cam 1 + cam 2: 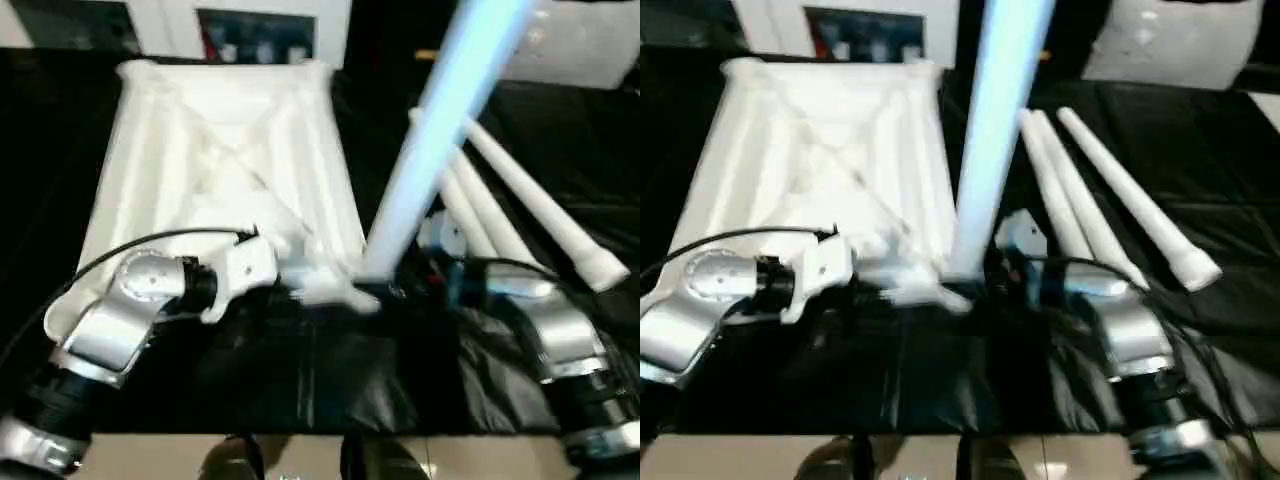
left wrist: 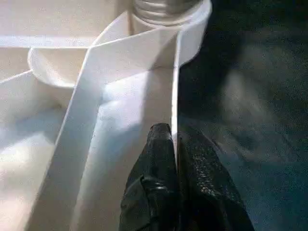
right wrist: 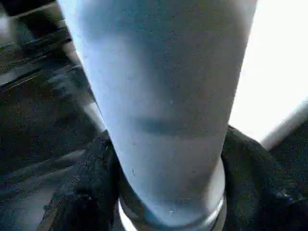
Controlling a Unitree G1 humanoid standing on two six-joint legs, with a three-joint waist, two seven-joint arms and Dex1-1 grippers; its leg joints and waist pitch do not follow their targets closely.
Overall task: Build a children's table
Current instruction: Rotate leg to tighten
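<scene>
Table top (image 1: pixel 215 150) inverted on black worktable (image 1: pixel 300 375); left gripper (image 2: pixel 173 144) clamped on rim wall beside near corner socket (image 2: pixel 166 21). Right gripper (image 3: pixel 163 192) clasps upright leg (image 1: pixel 430 150) seated there. Keep leg vertical, press straight down, brace rim. Spare legs (image 1: pixel 520 205) lie near right

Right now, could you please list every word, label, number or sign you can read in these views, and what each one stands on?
None can be read.
The table top, the standing leg and the loose legs carry no visible print.
The red and blue shapes beyond the worktable are too blurred to tell whether they hold text.
</scene>
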